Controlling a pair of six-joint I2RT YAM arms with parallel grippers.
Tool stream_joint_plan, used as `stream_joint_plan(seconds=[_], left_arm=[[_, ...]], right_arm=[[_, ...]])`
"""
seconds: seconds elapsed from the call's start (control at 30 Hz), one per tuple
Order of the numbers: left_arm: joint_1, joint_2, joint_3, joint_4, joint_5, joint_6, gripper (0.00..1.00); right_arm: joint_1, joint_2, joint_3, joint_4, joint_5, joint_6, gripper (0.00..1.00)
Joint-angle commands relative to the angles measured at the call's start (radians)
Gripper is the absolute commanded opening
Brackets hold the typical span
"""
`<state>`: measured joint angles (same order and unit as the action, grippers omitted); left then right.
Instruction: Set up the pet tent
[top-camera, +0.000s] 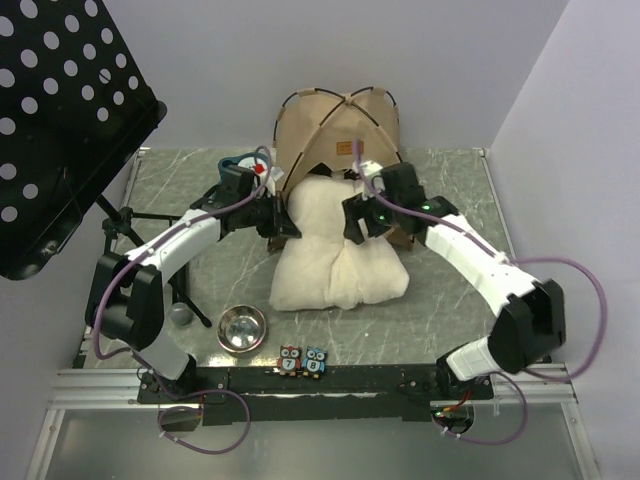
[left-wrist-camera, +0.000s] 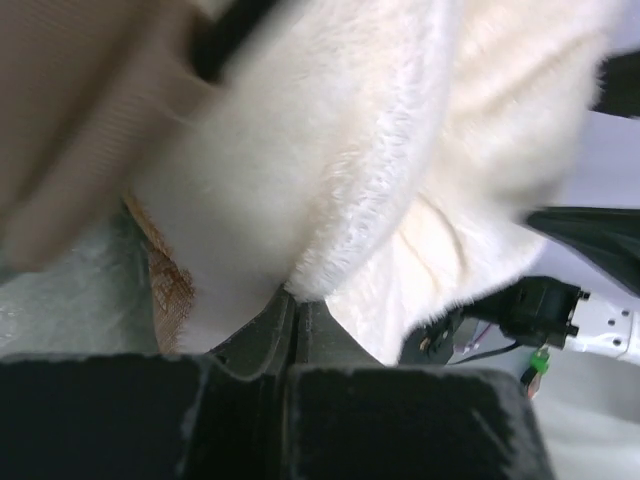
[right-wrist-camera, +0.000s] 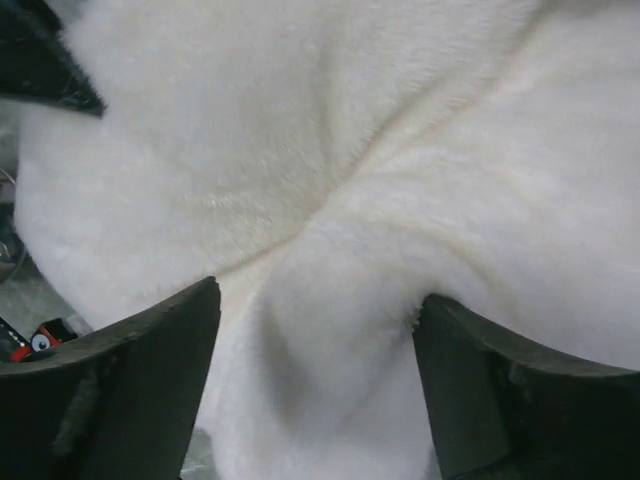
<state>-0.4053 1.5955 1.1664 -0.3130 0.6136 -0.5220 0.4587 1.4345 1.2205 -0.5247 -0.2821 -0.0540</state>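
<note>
The tan pet tent (top-camera: 335, 128) stands domed at the back centre, its thin black poles crossing on top. The white fluffy cushion (top-camera: 340, 250) lies in front of it, its far end at the tent's opening. My left gripper (top-camera: 281, 218) is at the cushion's left edge; in the left wrist view it (left-wrist-camera: 290, 298) is shut on the cushion's edge (left-wrist-camera: 380, 180), with tan tent fabric (left-wrist-camera: 70, 120) beside it. My right gripper (top-camera: 358, 222) is on the cushion's right side; in the right wrist view it (right-wrist-camera: 315, 300) is open, straddling a fold of the cushion (right-wrist-camera: 330, 170).
A steel bowl (top-camera: 242, 328) and two small owl figures (top-camera: 302, 362) sit near the front edge. A blue bowl stand (top-camera: 243, 163) is behind my left arm. A black perforated panel (top-camera: 60, 120) on a tripod overhangs the left side.
</note>
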Motion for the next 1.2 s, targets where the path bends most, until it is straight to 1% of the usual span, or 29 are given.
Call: stream_joint_plan(seconds=[0.0, 0.1, 0.13, 0.2, 0.33, 0.5, 0.57, 0.6, 0.67, 0.7, 0.73, 0.77, 0.8, 0.9, 0.97, 1.03, 1.07, 1.1, 1.17], left_arm=[[0.017, 0.011, 0.009, 0.075, 0.046, -0.079, 0.01], [0.019, 0.011, 0.013, 0.077, 0.032, -0.076, 0.01], [0.02, 0.012, 0.019, 0.074, 0.031, -0.076, 0.01], [0.017, 0.012, 0.021, 0.083, 0.032, -0.076, 0.01], [0.017, 0.02, 0.021, 0.097, 0.04, -0.093, 0.01], [0.017, 0.014, 0.024, 0.084, 0.032, -0.069, 0.01], [0.019, 0.017, 0.021, 0.087, 0.038, -0.067, 0.01], [0.017, 0.017, 0.022, 0.091, 0.038, -0.073, 0.01], [0.019, 0.021, 0.027, 0.098, 0.044, -0.072, 0.01], [0.017, 0.023, 0.032, 0.103, 0.051, -0.069, 0.01], [0.017, 0.026, 0.035, 0.107, 0.051, -0.069, 0.01], [0.017, 0.026, 0.039, 0.112, 0.055, -0.067, 0.01], [0.017, 0.029, 0.045, 0.115, 0.058, -0.064, 0.01], [0.017, 0.04, 0.07, 0.121, 0.06, -0.053, 0.01], [0.017, 0.05, 0.099, 0.114, 0.055, -0.038, 0.01], [0.017, 0.06, 0.122, 0.12, 0.043, -0.029, 0.01], [0.017, 0.063, 0.131, 0.127, 0.035, -0.023, 0.01], [0.019, 0.069, 0.139, 0.133, 0.029, -0.019, 0.01], [0.019, 0.081, 0.151, 0.153, 0.017, -0.022, 0.01]], right_arm=[[-0.058, -0.141, 0.022, 0.002, 0.007, -0.023, 0.86], [-0.126, -0.186, 0.017, -0.041, 0.009, 0.008, 0.91], [-0.156, -0.193, 0.014, -0.053, 0.006, 0.025, 0.96], [-0.196, -0.189, 0.002, -0.07, 0.023, 0.043, 0.98], [-0.222, -0.134, -0.027, -0.055, 0.089, 0.052, 1.0], [-0.239, -0.043, -0.036, -0.034, 0.12, 0.146, 0.98], [-0.238, -0.01, -0.038, -0.017, 0.074, 0.154, 0.9], [-0.238, -0.002, -0.039, 0.009, 0.051, 0.16, 0.8], [-0.235, 0.006, -0.032, 0.073, -0.027, 0.169, 0.54], [-0.223, 0.004, -0.024, 0.119, -0.075, 0.168, 0.33], [-0.206, 0.007, -0.007, 0.146, -0.09, 0.161, 0.21], [-0.18, 0.01, 0.013, 0.164, -0.095, 0.149, 0.14], [-0.157, 0.017, 0.034, 0.184, -0.091, 0.131, 0.1], [-0.106, 0.064, 0.074, 0.25, -0.037, 0.103, 0.09], [-0.103, 0.13, 0.108, 0.259, 0.039, 0.108, 0.09], [-0.109, 0.199, 0.123, 0.271, 0.153, 0.097, 0.09], [-0.117, 0.222, 0.111, 0.296, 0.205, 0.094, 0.13], [-0.13, 0.24, 0.093, 0.328, 0.234, 0.095, 0.21], [-0.137, 0.245, 0.07, 0.339, 0.257, 0.082, 0.33]])
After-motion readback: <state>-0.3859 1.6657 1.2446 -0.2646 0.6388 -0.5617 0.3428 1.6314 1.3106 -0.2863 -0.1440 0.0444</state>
